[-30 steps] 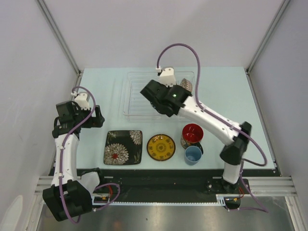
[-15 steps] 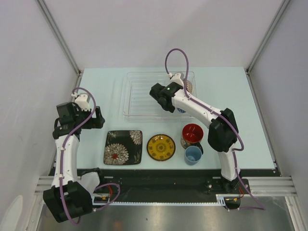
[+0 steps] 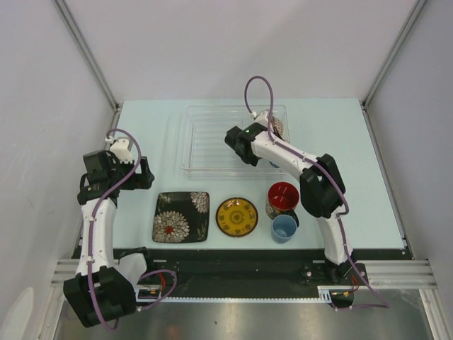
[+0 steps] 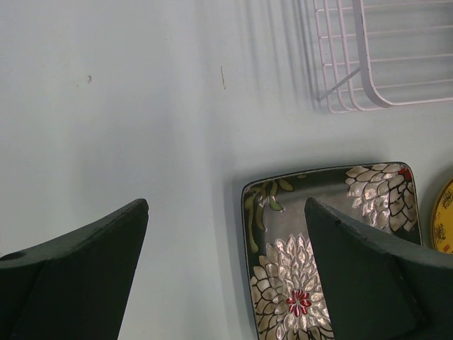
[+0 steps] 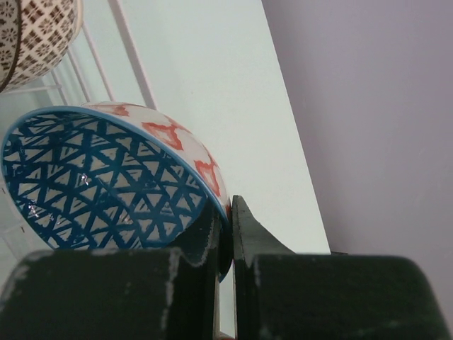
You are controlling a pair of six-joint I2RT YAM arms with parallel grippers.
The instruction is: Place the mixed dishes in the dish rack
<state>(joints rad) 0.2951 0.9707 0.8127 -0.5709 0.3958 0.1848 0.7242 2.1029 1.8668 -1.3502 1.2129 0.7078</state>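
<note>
My right gripper (image 5: 228, 219) is shut on the rim of the blue patterned bowl (image 5: 106, 177), which is tilted on its side over the dish rack (image 3: 212, 134) at its right end. The cream-pink patterned bowl (image 5: 35, 35) stands just beyond it in the rack. From above, the right arm covers most of the blue bowl. On the table in front lie the black square floral plate (image 3: 182, 217), the yellow saucer (image 3: 237, 216), the dark mug with red inside (image 3: 283, 195) and the light-blue cup (image 3: 284, 228). My left gripper (image 4: 226, 205) hangs open above the plate's (image 4: 318, 241) left edge, holding nothing.
The rack's white wire grid (image 4: 368, 64) ends just beyond the plate in the left wrist view. Grey walls and metal frame posts close in the table on both sides. The right arm's elbow (image 3: 322, 188) stands close to the mug.
The right arm has drawn its elbow in towards the mug, and its wrist has shifted right and deeper into the rack with the blue bowl. The left arm has not moved.
</note>
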